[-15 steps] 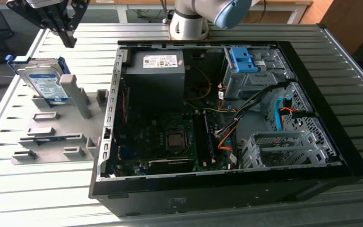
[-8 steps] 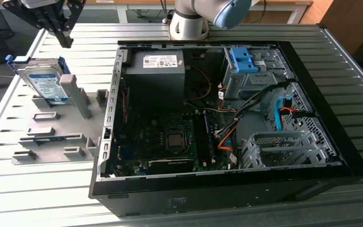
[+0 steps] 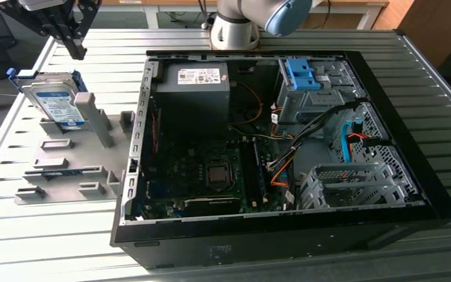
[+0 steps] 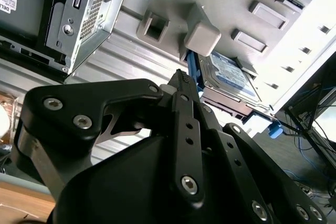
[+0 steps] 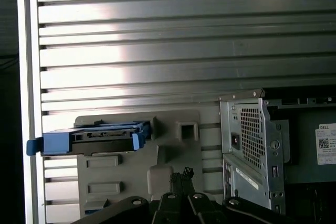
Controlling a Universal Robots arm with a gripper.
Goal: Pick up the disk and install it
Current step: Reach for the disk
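Silver metal with a blue-and-white label and blue side rails, the disk (image 3: pixel 56 104) is standing on edge in a grey holder (image 3: pixel 67 171) on the surface (image 3: pixel 45 235). The tool (image 3: pixel 77 54) is hanging near above the disk, not touching it, with fingers closed together and gripping nothing.

We are seeing the silver disk (image 3: pixel 53 94), blue-railed with a blue-and-white label (image 3: pixel 63 111), at ten o'clock of the black case (image 3: pixel 288 238).
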